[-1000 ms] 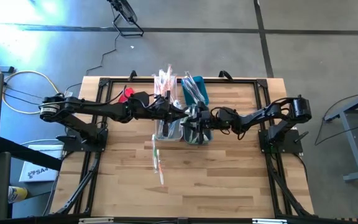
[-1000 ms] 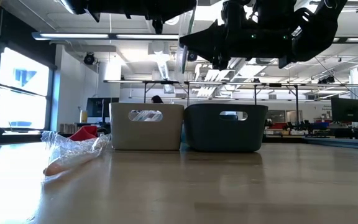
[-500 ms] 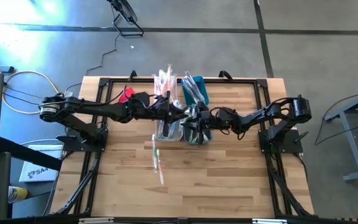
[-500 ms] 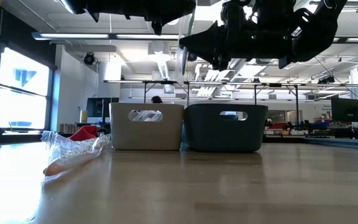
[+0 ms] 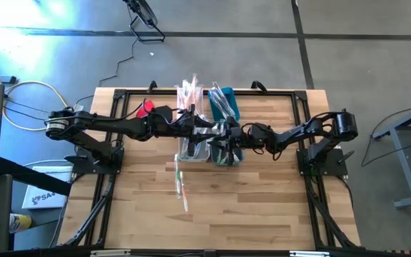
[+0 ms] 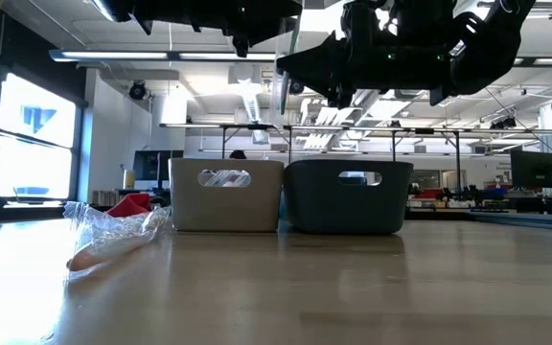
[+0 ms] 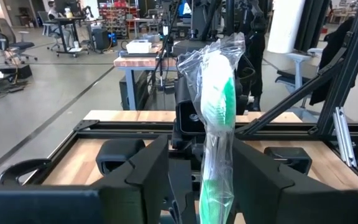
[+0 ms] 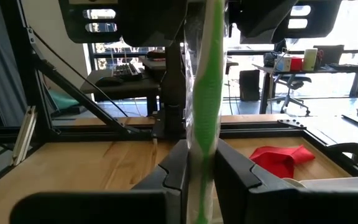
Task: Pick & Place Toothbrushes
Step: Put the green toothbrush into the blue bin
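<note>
Left claw [image 7: 194, 180] fingers parted since earlier; right claw [image 8: 199, 177] clamped on slim green toothbrush [image 8: 205, 93], crinkly clear wrapper.

Bright daylight, window glare, backlit dark arms, sharp focus

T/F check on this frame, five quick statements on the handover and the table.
1. The right gripper holds a green toothbrush upright. True.
2. The left gripper fingers are clamped shut on it. False: they stand apart on either side of the wrapper.
3. The white bin and teal bin sit side by side. True.
4. The red cloth lies inside the teal bin. False: it lies on the table.
5. No toothbrushes lie outside the bins. False: wrapped toothbrushes lie on the table in front of the white bin.
</note>
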Robot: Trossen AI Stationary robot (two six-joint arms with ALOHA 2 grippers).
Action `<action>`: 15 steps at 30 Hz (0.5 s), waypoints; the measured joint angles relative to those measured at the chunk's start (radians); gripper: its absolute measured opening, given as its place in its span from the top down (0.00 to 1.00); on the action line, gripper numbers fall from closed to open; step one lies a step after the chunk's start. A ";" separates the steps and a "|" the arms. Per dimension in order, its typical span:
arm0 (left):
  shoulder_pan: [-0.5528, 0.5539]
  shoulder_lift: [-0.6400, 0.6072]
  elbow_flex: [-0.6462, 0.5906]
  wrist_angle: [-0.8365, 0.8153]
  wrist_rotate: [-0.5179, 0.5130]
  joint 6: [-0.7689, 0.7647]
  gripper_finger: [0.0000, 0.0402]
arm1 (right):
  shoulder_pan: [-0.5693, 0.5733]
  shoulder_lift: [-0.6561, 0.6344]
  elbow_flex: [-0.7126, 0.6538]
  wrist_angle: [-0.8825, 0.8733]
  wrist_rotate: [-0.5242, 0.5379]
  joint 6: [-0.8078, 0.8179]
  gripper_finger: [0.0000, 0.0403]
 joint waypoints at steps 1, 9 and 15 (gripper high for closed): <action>0.000 0.000 0.000 0.000 0.000 0.000 0.61 | 0.000 0.000 0.000 0.000 0.000 0.000 0.89; 0.000 0.000 0.000 0.002 0.000 0.000 0.60 | 0.000 0.000 0.000 0.000 0.000 0.000 0.89; 0.000 -0.008 0.000 -0.049 0.001 0.000 0.60 | 0.000 0.000 0.000 -0.004 0.000 0.002 0.89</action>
